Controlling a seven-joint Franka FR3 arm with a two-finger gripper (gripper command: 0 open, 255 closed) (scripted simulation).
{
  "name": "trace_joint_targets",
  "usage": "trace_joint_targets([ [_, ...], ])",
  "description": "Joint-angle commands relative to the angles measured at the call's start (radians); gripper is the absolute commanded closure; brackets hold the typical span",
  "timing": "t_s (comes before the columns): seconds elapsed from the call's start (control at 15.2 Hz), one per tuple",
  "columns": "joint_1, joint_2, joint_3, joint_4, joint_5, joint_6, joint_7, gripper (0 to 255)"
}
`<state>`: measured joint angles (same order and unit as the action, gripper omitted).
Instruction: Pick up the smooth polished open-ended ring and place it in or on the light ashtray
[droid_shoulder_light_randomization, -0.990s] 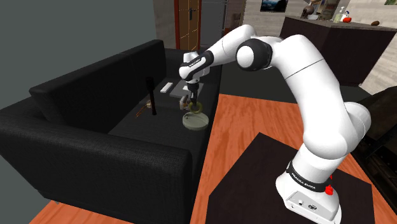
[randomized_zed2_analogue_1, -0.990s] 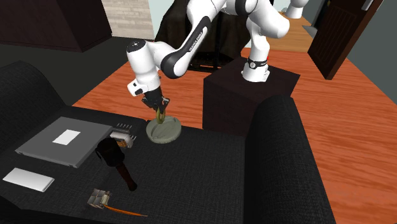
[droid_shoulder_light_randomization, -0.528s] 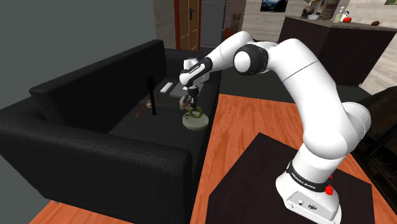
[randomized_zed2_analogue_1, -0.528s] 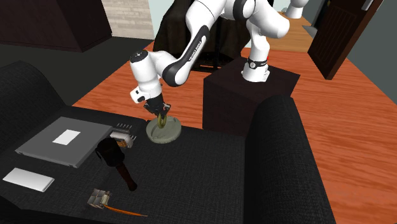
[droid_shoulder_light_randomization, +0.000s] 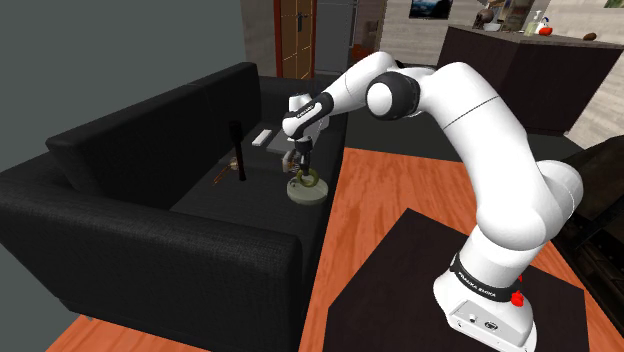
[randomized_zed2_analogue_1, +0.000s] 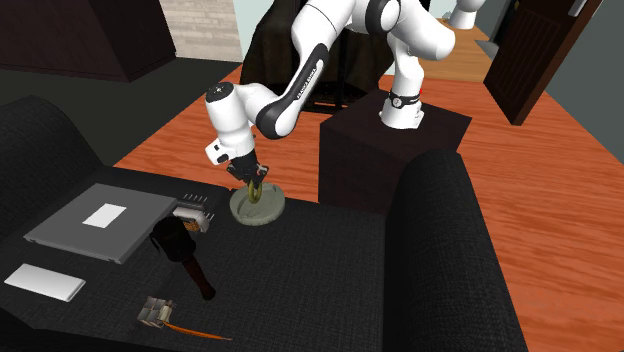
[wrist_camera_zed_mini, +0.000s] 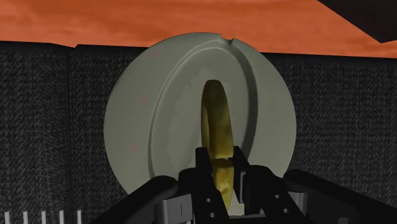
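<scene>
Shoulder view logged gripper (wrist_camera_zed_mini: 221, 164) clasping yellow ring (wrist_camera_zed_mini: 216, 118) over ashtray (wrist_camera_zed_mini: 137, 121), ten o'clock from stand (droid_shoulder_light_randomization: 400, 262); lift done, release judged outstanding.

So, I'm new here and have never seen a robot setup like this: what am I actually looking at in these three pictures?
It is one white robot arm standing on a dark box, all drawn by a simulator. One picture looks from beside the box, one from over the black sofa facing the arm, and one from a camera on the hand itself. The black gripper is shut on a yellowish ring, held upright just over a pale round ashtray on the sofa seat. A grey laptop lies further along the seat.
</scene>
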<state>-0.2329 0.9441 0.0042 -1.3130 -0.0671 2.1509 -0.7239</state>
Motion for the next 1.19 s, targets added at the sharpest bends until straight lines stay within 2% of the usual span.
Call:
trace_joint_targets([
  [0.0, 0.000, 0.000, 0.000, 0.000, 0.000, 0.000, 0.000, 0],
  [0.33, 0.000, 0.000, 0.000, 0.000, 0.000, 0.000, 0.000, 0],
  [0.59, 0.003, -0.066, 0.002, 0.017, 0.002, -0.083, -0.001, 0],
  [1.12, 0.003, -0.066, 0.002, 0.017, 0.002, -0.083, -0.001, 0],
])
